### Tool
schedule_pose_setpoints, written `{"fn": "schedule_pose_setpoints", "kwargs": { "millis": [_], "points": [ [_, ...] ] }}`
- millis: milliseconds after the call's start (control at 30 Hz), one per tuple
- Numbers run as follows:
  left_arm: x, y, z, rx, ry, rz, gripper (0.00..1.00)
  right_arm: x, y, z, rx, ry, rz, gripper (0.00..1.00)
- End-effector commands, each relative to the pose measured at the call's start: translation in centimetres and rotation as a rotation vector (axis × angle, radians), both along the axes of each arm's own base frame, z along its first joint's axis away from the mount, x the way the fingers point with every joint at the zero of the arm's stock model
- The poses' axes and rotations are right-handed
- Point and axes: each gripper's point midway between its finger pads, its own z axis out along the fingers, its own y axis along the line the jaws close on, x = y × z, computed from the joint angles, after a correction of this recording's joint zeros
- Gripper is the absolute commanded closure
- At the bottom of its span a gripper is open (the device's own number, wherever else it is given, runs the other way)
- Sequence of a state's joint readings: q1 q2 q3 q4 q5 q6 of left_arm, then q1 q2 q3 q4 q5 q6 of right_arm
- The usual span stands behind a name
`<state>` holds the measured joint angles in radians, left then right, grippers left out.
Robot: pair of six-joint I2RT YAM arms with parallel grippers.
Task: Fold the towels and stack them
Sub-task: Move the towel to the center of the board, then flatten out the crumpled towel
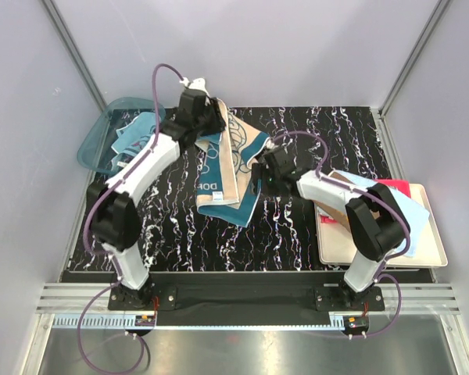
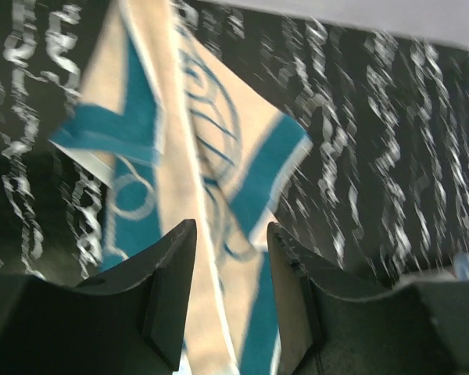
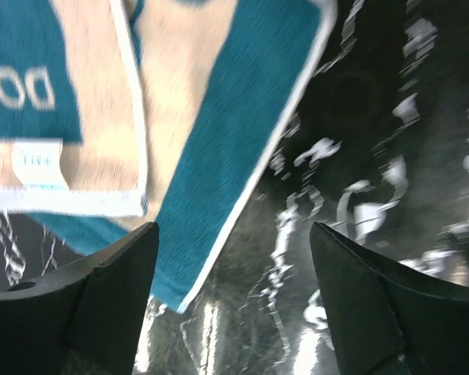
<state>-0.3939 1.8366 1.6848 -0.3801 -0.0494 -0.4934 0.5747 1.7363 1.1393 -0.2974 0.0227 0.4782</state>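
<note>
The left gripper point(image 2: 230, 230) hangs with its fingers apart over the far end of the beige and teal terry towel with a line pattern point(image 1: 227, 168). The wrist view is blurred, so I cannot tell whether the cloth touches the fingers. The towel lies loosely doubled in the middle of the black marbled table top point(image 1: 313, 226). Its long axis runs from far to near, leaning a little to the right.

The right gripper point(image 3: 234, 234) is spread wide and empty, just beside the towel's right long edge, with the near corner by its left finger. Each arm therefore has its own end within reach. A fold across the long axis would probably need the far end carried toward the near one, which favours the left arm.
</note>
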Motion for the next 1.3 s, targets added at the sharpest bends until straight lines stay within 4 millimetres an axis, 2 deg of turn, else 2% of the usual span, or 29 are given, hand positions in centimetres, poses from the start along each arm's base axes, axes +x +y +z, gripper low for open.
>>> {"fn": "schedule_pose_setpoints", "kwargs": {
  "millis": [0,33,67,100,167,233,267,367,467,667,833,900,1000,1267],
  "points": [
    [-4.1,-1.9,-1.1,0.095,-0.007,-0.060,0.54,-1.2,3.2,1.9,0.151,-0.040,0.012,0.18],
    [-5.6,-2.1,-3.6,0.109,0.044,-0.090,0.54,-1.2,3.5,2.0,0.174,-0.047,0.002,0.21],
    [-6.4,-2.4,-3.8,0.120,0.045,-0.112,0.55,-1.9,3.1,1.0,0.170,-0.026,-0.006,0.25],
    [-7.6,-3.2,-4.8,0.153,0.062,-0.141,0.54,-2.0,3.2,0.7,0.176,-0.021,-0.012,0.28],
    [-9.2,-3.4,-6.7,0.249,0.115,-0.190,0.54,-2.5,3.5,-0.2,0.196,0.008,-0.015,0.34],
    [-10.6,-4.5,-7.7,0.300,0.135,-0.242,0.53,-3.0,4.5,-0.6,0.222,0.023,-0.008,0.35],
    [-11.3,-4.9,-8.6,0.331,0.157,-0.262,0.53,-3.3,4.5,-1.0,0.222,0.031,-0.012,0.39],
    [-11.7,-5.3,-10.2,0.383,0.191,-0.290,0.51,-4.0,5.3,-1.8,0.205,0.025,-0.016,0.41],
    [-12.1,-6.2,-11.5,0.430,0.229,-0.336,0.49,-4.3,5.2,-2.8,0.177,0.014,-0.045,0.41],
    [-12.4,-5.9,-14.2,0.541,0.291,-0.335,0.49,-4.3,4.6,-5.0,0.137,0.002,-0.090,0.41],
    [-13.0,-6.3,-15.6,0.539,0.323,-0.363,0.49,-4.6,4.9,-6.1,0.124,0.005,-0.094,0.43],
    [-13.2,-6.3,-16.2,0.549,0.340,-0.372,0.50,-4.8,5.2,-6.5,0.110,0.008,-0.089,0.47],
    [-13.6,-6.2,-17.2,0.558,0.363,-0.381,0.50,-4.9,5.0,-7.2,0.082,0.014,-0.096,0.64],
    [-14.3,-7.1,-18.7,0.509,0.388,-0.412,0.50,-5.6,3.3,-7.1,0.039,0.004,-0.129,0.78]
  ]
}}
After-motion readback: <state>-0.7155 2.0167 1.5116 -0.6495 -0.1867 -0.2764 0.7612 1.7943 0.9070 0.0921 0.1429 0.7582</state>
